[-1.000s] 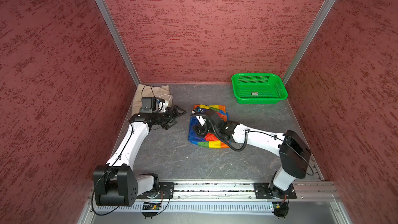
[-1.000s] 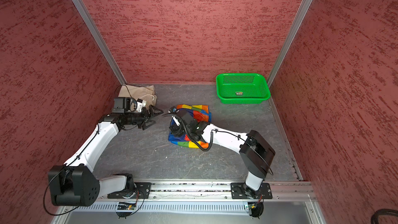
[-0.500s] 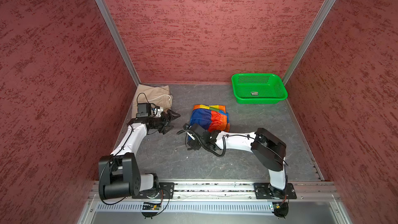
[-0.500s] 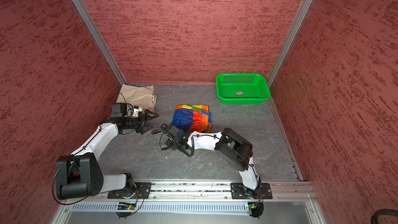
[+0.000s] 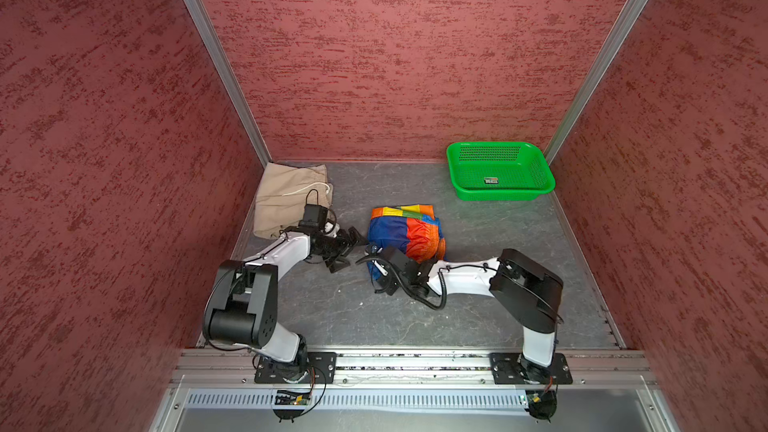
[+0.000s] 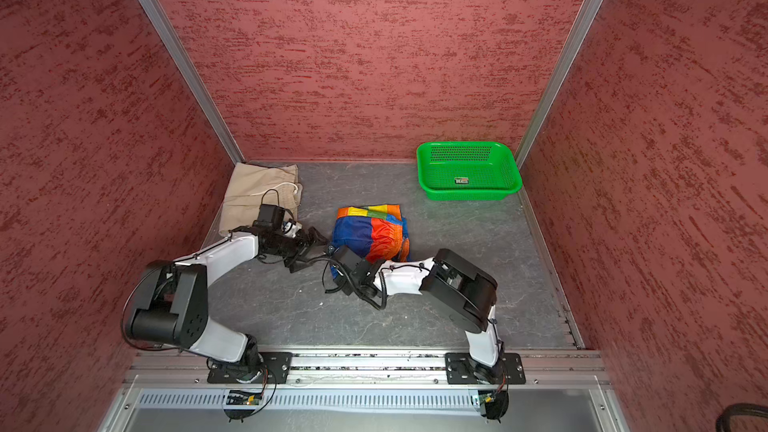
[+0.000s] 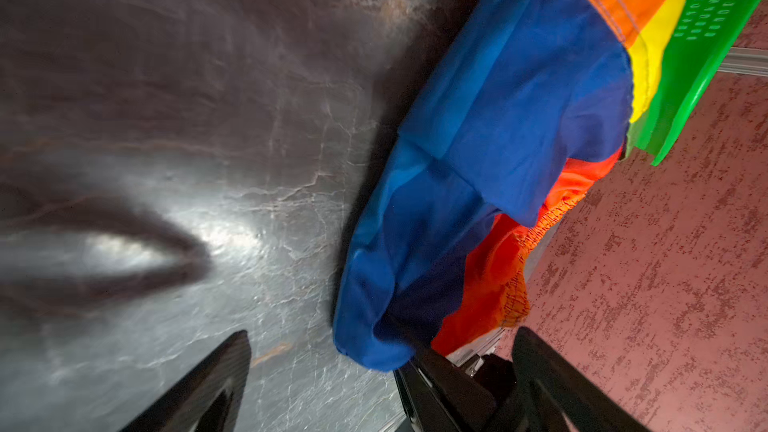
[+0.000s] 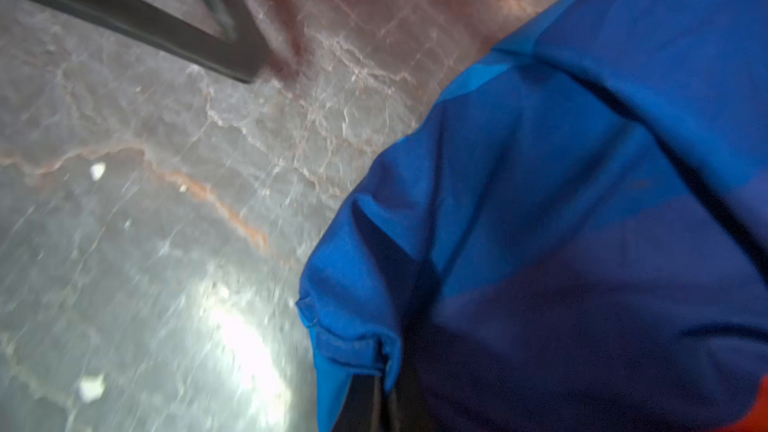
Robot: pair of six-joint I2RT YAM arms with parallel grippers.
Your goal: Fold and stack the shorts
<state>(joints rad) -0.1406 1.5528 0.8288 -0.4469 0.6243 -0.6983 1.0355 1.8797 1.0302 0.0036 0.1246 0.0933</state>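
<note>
The rainbow-striped shorts [image 5: 405, 229] [image 6: 372, 234] lie bundled mid-table, blue and orange panels up. My right gripper [image 5: 375, 264] [image 6: 335, 268] [image 8: 376, 403] is shut on their near blue corner [image 8: 349, 326], the hem pinched between the jaws. My left gripper [image 5: 348, 250] [image 6: 309, 250] [image 7: 382, 336] stands open just left of that corner, its fingers [image 7: 226, 371] short of the hanging blue fabric [image 7: 374, 347]. The beige shorts [image 5: 286, 197] [image 6: 255, 195], folded with a white drawstring, lie at the back left behind the left wrist.
A green perforated basket [image 5: 536, 168] [image 6: 505, 168] stands at the back right. Red textured walls close in three sides. The grey marbled table [image 5: 498, 243] shows bare between the shorts and the right wall. An aluminium rail [image 5: 415, 361] runs along the front.
The right gripper left the top of the shorts, came round to their near left corner and shut on the blue hem. The shorts went from flat to bundled. The left gripper stayed open.
</note>
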